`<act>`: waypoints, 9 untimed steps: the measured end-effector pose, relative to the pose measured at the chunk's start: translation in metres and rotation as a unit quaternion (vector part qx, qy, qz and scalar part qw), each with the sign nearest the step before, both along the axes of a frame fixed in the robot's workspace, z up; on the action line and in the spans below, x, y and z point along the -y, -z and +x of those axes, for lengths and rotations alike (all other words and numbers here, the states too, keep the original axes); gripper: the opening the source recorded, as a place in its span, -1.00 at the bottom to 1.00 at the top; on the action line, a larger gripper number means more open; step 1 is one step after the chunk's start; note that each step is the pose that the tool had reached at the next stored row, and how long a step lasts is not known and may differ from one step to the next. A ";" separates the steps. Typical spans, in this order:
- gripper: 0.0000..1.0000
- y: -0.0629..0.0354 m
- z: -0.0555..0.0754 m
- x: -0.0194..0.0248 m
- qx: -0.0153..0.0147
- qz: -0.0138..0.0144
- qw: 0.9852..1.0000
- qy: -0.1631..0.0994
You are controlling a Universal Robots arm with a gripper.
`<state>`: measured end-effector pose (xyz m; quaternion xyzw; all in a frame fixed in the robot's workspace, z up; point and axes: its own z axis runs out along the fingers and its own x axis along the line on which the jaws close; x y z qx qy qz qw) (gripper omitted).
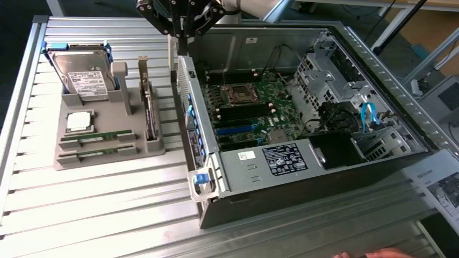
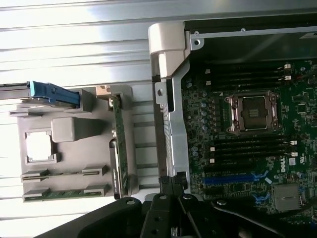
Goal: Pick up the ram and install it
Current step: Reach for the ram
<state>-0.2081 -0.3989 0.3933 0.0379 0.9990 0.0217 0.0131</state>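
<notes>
Gripper [image 1: 184, 32] pinched shut, empty, above the case wall [image 2: 171, 124]; ram [image 1: 96, 138] slotted in the grey holder [image 1: 107, 161] at its seven o'clock. Exterior view adds a hand [image 1: 373, 253] at five o'clock; bare table [image 1: 86, 204] at the holder's six

Only one word can be read: the white brand name "DELL" [image 2: 283, 166], printed sideways on the green motherboard [image 2: 242, 167] inside the open grey metal computer case [image 2: 173, 124]. The white label on the silver hard drive [image 1: 85, 75], the black label with white print [image 1: 285, 159] on the grey power supply box [image 1: 240, 173], the small white sticker [image 1: 246, 155] beside it and the printed paper sheet [image 1: 439, 187] carry lettering, perhaps model lines and barcodes, too fine to read.
</notes>
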 end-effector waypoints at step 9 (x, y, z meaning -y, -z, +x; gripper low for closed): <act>-0.80 0.0000 -0.014 0.0000 0.000 0.000 1.000 0.000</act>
